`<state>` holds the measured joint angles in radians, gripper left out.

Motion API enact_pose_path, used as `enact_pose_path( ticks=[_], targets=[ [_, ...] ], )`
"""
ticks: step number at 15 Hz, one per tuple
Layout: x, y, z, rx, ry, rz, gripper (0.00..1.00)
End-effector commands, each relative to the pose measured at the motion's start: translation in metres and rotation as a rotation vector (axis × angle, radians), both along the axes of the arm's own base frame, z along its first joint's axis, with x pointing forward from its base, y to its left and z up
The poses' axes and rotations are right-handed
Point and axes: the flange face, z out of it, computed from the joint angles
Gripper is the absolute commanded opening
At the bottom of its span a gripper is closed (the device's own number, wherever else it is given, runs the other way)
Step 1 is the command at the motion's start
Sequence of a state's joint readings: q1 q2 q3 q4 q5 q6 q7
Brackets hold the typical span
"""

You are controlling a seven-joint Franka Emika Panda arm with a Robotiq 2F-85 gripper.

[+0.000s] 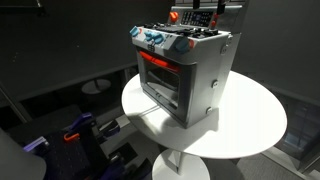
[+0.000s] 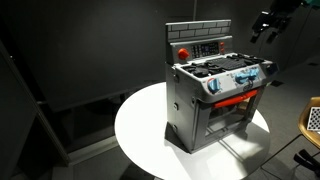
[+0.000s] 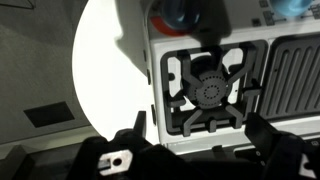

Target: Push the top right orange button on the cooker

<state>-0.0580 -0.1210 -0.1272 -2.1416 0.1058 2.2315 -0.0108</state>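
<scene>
The silver-grey cooker (image 1: 190,75) (image 2: 205,105) stands on a round white table (image 1: 250,125) (image 2: 140,135). It has a red-orange oven door handle and blue knobs along its front. A round red-orange button (image 2: 182,52) (image 1: 175,17) sits at one end of the raised rear panel (image 2: 200,40). My gripper (image 2: 268,24) hangs open and empty in the air, well above the cooker and apart from it. In the wrist view its two dark fingers (image 3: 198,135) frame a black burner grate (image 3: 210,90) on the cooker top (image 3: 160,120).
The table's pedestal (image 1: 180,165) stands on a dark floor. Blue and black equipment (image 1: 80,135) lies on the floor beside the table. A pale object (image 2: 312,120) stands at the frame's edge. The surroundings are dark.
</scene>
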Motion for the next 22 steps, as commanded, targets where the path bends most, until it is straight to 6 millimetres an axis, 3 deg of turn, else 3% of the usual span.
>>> enact_pose_path(
  ticks=[1,12,22],
  targets=[
    [0.031,0.005,0.001,-0.043,-0.029,-0.086,1.0],
    [0.087,0.016,-0.011,-0.129,-0.042,-0.207,1.0],
    [0.107,0.029,-0.015,-0.126,-0.059,-0.208,1.0]
  ],
)
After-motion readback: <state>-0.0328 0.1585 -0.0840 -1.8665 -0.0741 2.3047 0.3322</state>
